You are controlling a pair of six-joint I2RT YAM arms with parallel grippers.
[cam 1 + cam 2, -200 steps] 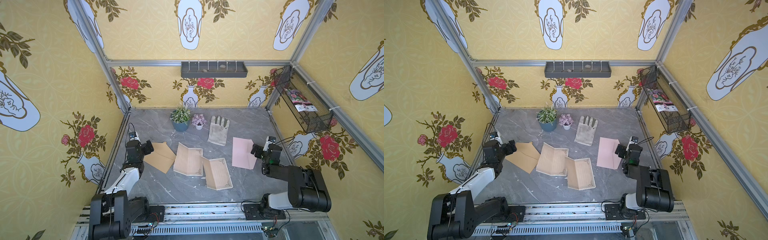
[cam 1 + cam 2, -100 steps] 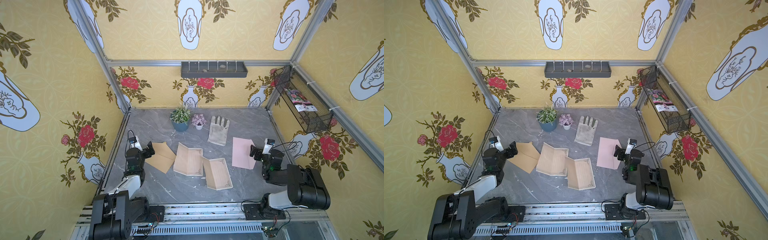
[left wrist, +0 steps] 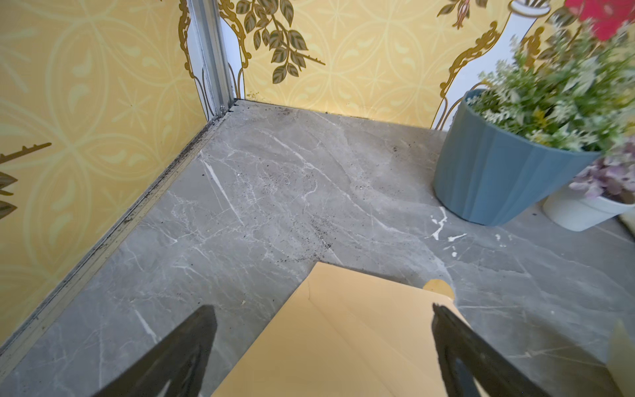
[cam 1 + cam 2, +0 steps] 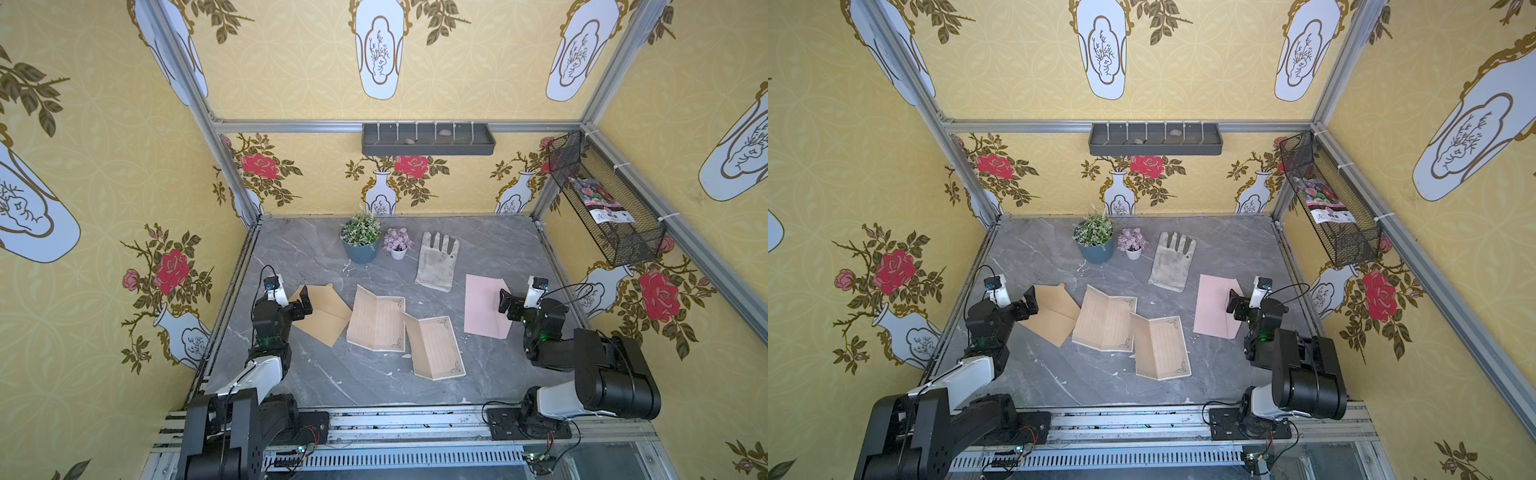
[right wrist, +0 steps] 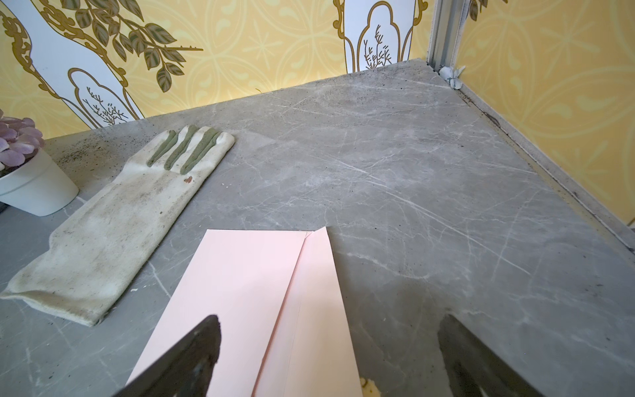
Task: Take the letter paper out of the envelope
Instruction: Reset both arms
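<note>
A brown envelope (image 4: 322, 313) (image 4: 1050, 313) lies flap-open on the left of the grey marble table. A pink envelope (image 4: 484, 305) (image 4: 1217, 305) lies on the right. Between them two cream, lined letter papers (image 4: 376, 318) (image 4: 434, 347) lie part-unfolded on the table, outside both envelopes. My left gripper (image 4: 303, 303) (image 3: 321, 309) hovers open over the brown envelope's (image 3: 343, 343) left end, holding nothing. My right gripper (image 4: 506, 305) (image 5: 330, 318) stands open over the pink envelope's (image 5: 247, 302) right edge, also empty.
A blue pot with a green plant (image 4: 360, 241), a small white pot with purple flowers (image 4: 398, 243) and a dirty white glove (image 4: 438, 262) sit behind the papers. A grey shelf (image 4: 428, 139) and a wire basket (image 4: 606, 208) hang on the walls.
Both wrists have drawn back a little toward the near edge. The left jaws have spread slightly wider. Envelopes and papers have not moved.
</note>
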